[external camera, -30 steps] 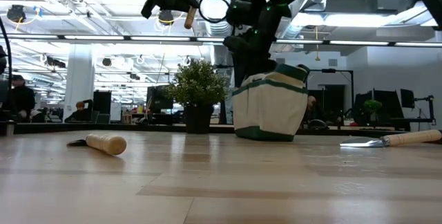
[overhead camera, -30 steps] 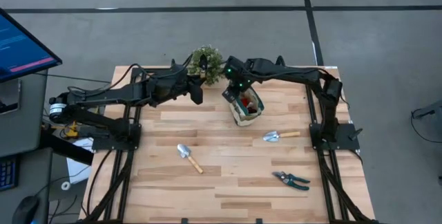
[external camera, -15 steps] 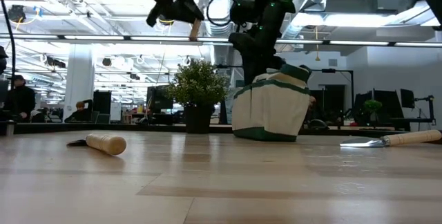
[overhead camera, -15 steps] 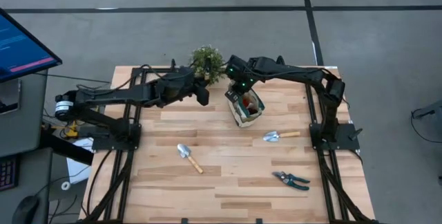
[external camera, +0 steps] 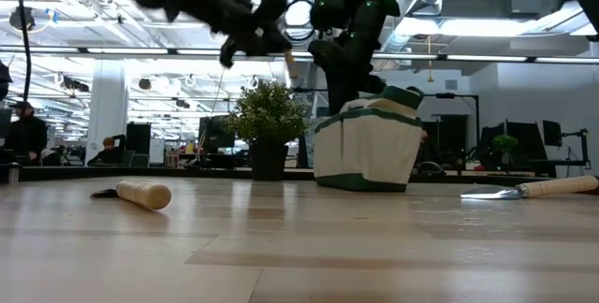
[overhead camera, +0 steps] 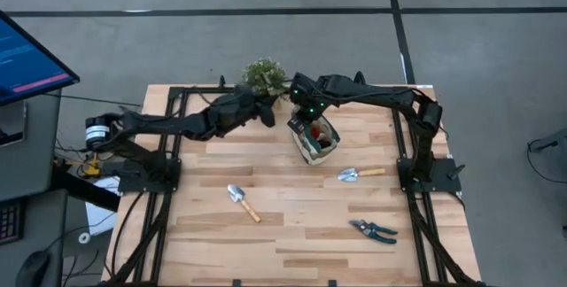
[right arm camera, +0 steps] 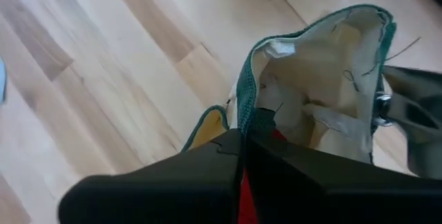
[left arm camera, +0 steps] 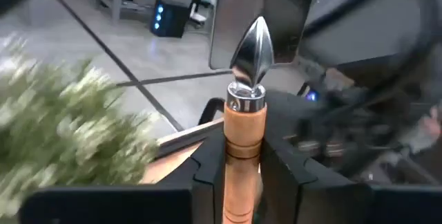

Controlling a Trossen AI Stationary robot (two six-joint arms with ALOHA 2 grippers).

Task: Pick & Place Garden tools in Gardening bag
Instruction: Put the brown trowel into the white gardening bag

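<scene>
The beige gardening bag (overhead camera: 317, 139) with teal trim stands on the table right of the potted plant (overhead camera: 264, 76); it also shows in the low view (external camera: 367, 144). My right gripper (overhead camera: 302, 117) is shut on its rim. My left gripper (overhead camera: 267, 110), high between plant and bag, is shut on a wooden-handled trowel (left arm camera: 243, 113). Something red (right arm camera: 277, 135) and a metal part (right arm camera: 378, 105) show inside the bag. Two trowels (overhead camera: 242, 201) (overhead camera: 360, 174) and teal shears (overhead camera: 373, 230) lie flat on the table. My left gripper pinches the trowel's wooden handle (left arm camera: 243, 156) between its two fingers, just behind the metal collar. The trowel lies along the fingers, its silver blade (left arm camera: 254, 41) pointing out beyond the fingertips. It is lifted clear, well above the table. My right gripper pinches the bag's teal-trimmed rim (right arm camera: 250, 113) between its two fingers, coming from above on the bag's left side. The bag's mouth gapes open beyond the fingers. The bag stands with its bottom (external camera: 360, 181) on the table.
The bushy plant stands close behind my left gripper at the table's far edge. The near half of the table holds only the two trowels and the shears, with open wood between them. A monitor (overhead camera: 27, 57) stands off the table's left side.
My left gripper has carried the trowel toward the table's right edge and somewhat down, from left of the plant to just beside the bag's mouth. My right gripper has closed on the bag's rim; the bag has kept its place.
</scene>
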